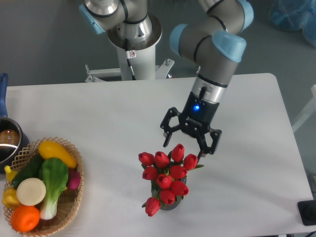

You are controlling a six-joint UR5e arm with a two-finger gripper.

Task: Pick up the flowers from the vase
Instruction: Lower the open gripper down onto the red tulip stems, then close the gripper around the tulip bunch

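The claw [183,149] hangs from the grey and pale blue arm [217,59] over the white table [98,113], with a blue light glowing on its black wrist body. Its two black fingers [211,143] are spread wide, one tip to the left near the upper edge of the bunch and the other to the right beside the topmost buds, and nothing is pinched between them.

The flowers [165,180], a cluster of red tulip buds with bits of green leaf showing, sit directly below the claw in the picture. The uppermost bud reaches up into the gap between the spread fingers, and the right fingertip lies just beside the bud at the bunch's upper right; whether it touches that bud cannot be told. The rest of the bunch trails down and slightly to the left of the claw, ending in one bud that droops at the lower left.

The vase [170,205] is almost wholly hidden under the buds; only a dark sliver of it shows at the bottom of the bunch, further from the claw than most of the buds.

Far to the left of the claw, well apart, stands a wicker basket [74,197] of colourful vegetables, and beyond it, at the table's edge, a metal pot [10,143] with a blue handle.
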